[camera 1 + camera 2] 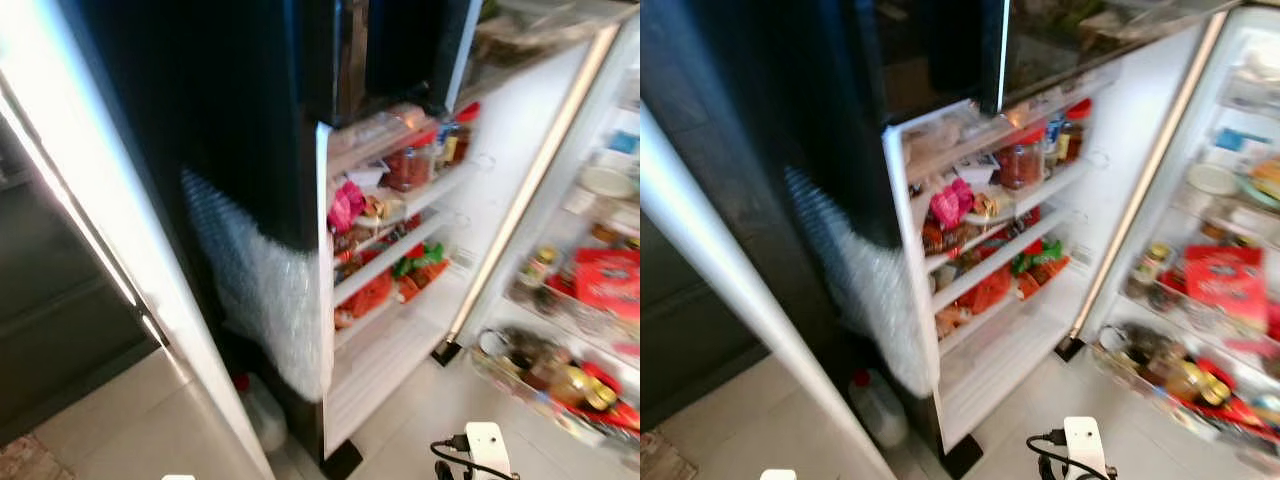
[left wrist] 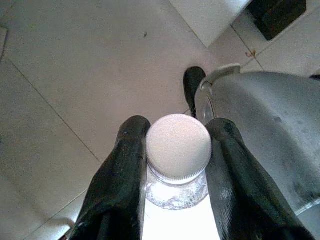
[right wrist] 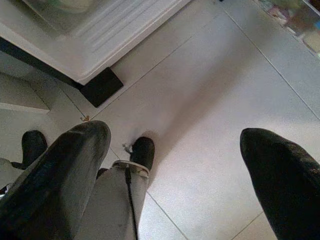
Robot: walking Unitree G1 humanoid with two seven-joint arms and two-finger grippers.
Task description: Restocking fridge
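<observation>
Bottle [image 2: 178, 165]: clear, white cap [image 2: 178, 146], held in left gripper [image 2: 176, 170]; both black fingers [image 2: 118, 185] pinch it at the neck, one each side of cap, contact on both. Bottle hangs low over pale tiled floor [image 2: 75, 75], beside robot's grey leg [image 2: 270, 130] and black foot [image 2: 192, 85]. Right gripper [image 3: 185, 165]: fingers [image 3: 60, 170] spread wide, nothing between them, pointing down at floor w/ robot's other foot [image 3: 142, 151] below. Fridge [image 1: 250, 150]: dark body, door open. Main compartment open, white interior w/ shelves; top shelf carries red-lidded jars [image 1: 410, 165], mid shelf pink packet [image 1: 345, 205] and small items, lower shelf red and green packets [image 1: 400, 280]; bottom shelf contents can't be made out. Frosted white patch [image 1: 265, 290] covers lower part of dark body next to that compartment. Right door [image 1: 590, 300] open, packed: red box [image 1: 608, 280], jars [image 1: 540, 265], bottles in lowest bin [image 1: 560, 385]; detail blurred. Lit strip [image 1: 530, 190] runs along edge betw. compartment and right door. Jug w/ red cap [image 1: 875, 405] stands on floor at fridge base, near compartment's lower corner. White unit w/ black cable [image 1: 1080, 450] at bottom edge of head views, on robot's front. White slanted edge [image 1: 100, 260] crosses head views on the left; dark cabinet [image 1: 50, 330] behind it.
</observation>
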